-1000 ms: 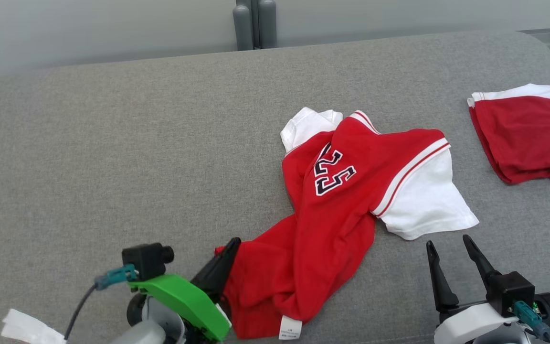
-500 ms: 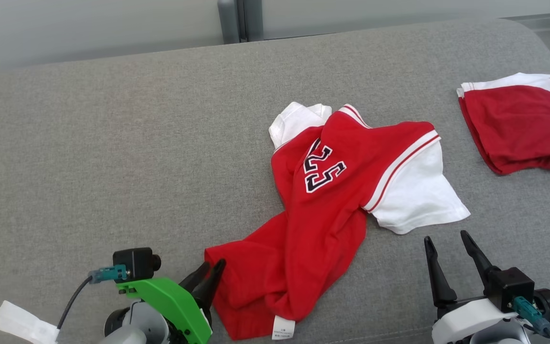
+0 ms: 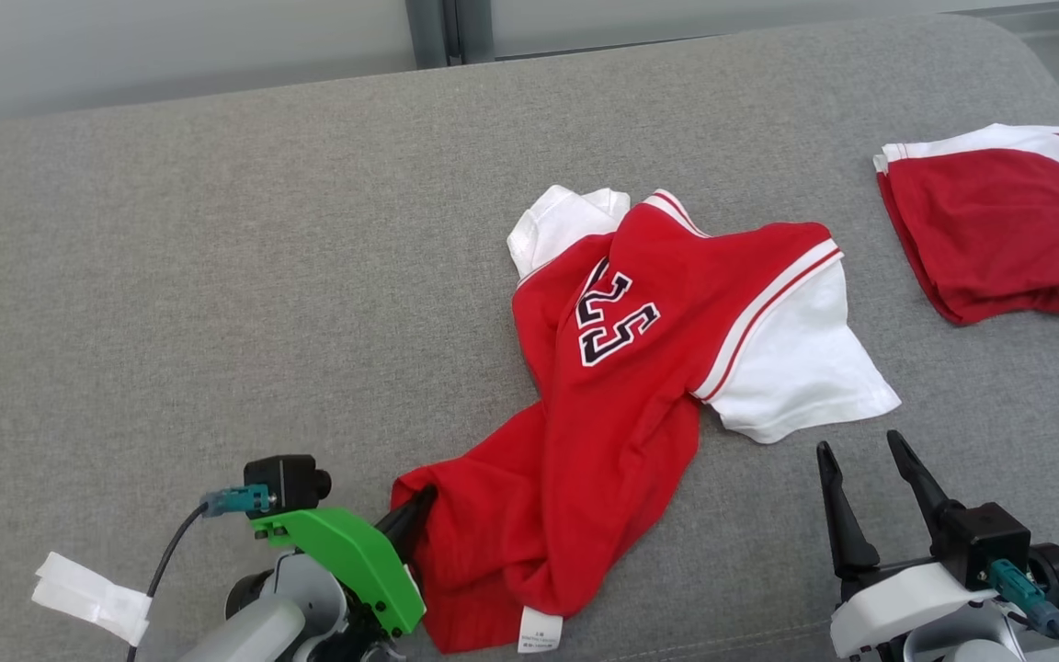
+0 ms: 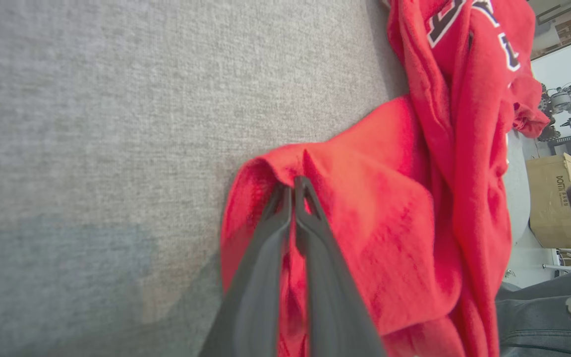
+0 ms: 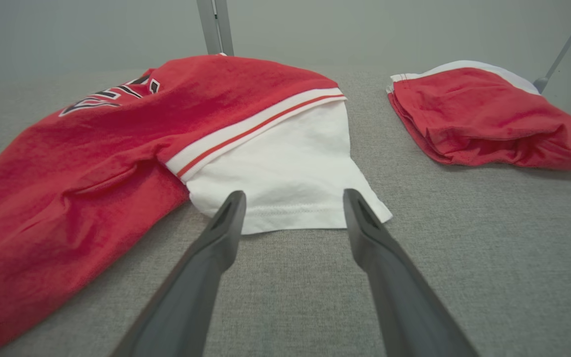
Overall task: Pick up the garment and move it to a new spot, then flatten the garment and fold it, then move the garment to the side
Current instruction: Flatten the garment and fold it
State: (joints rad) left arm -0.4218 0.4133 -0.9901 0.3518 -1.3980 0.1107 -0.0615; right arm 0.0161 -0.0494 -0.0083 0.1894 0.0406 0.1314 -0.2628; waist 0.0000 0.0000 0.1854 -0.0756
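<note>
A red jersey-style garment (image 3: 621, 414) with white sleeves and the number 25 lies crumpled on the grey cushioned surface (image 3: 217, 276). My left gripper (image 3: 417, 504) is at the garment's near-left corner. In the left wrist view its fingers (image 4: 293, 184) are pressed together on a raised fold of the red cloth (image 4: 389, 198). My right gripper (image 3: 859, 445) stands open just short of the white sleeve's hem. In the right wrist view the right gripper (image 5: 293, 194) frames that sleeve (image 5: 285, 168) without touching it.
A second red and white garment (image 3: 998, 230) lies folded at the far right, also seen as the folded pile (image 5: 474, 114). A white scrap (image 3: 88, 598) is fixed to my left arm's cable near the front left. A cardboard box (image 4: 558, 198) stands beyond the surface's edge.
The head camera has shifted slightly. My left gripper opened beside the garment's corner, then shut again on the cloth. The right gripper has stayed open and still.
</note>
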